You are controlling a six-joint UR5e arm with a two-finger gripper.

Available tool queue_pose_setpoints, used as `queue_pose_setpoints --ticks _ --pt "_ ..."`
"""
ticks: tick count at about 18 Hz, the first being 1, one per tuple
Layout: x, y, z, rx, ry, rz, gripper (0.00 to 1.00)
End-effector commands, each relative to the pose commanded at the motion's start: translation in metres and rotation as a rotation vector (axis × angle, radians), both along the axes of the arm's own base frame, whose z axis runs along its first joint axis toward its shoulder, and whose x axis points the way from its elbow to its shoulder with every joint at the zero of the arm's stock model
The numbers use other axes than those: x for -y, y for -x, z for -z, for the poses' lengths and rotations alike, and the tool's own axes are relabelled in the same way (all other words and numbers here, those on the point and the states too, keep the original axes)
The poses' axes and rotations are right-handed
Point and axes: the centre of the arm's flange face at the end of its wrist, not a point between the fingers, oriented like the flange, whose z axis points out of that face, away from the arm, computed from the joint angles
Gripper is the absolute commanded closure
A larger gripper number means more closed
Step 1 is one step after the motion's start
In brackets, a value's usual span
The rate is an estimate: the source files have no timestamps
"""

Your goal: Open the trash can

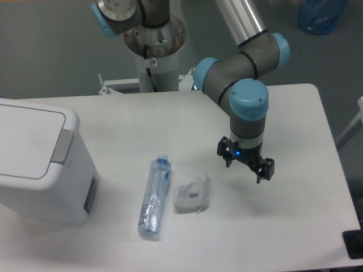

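The boxy white plastic trash can, lid flat and closed, stands at the worktop's left edge. The gripper hangs spread and empty toward the right side, beside a crumpled wrapper and a clear bottle.

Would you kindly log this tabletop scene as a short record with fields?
bin: large white boxy plastic trash can, far left, lid shut
latch: grey push-latch tab on lid's right edge
hand: robot's black two-finger hand, open, empty, above the white table, right of centre
bottle: clear plastic bottle, lying flat
wrapper: crumpled white wrapper, beside bottle
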Motion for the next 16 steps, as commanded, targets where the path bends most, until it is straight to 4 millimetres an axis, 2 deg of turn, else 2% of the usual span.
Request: queue_pose_setpoints --ticks 8,10,14,15,16 --pt "0.0 -0.002 -0.005 -0.003 -0.019 -0.005 0.0" --pt "-0.004 -0.005 -0.009 0.016 -0.061 -0.077 0.0" --pt "-0.016 -0.02 -0.04 0.074 -0.215 -0.19 0.0" --pt "-0.022 -0.032 -0.054 0.084 -0.25 -0.24 0.0" --pt "-0.033 -0.041 -0.059 0.094 -0.268 -0.264 0.0"
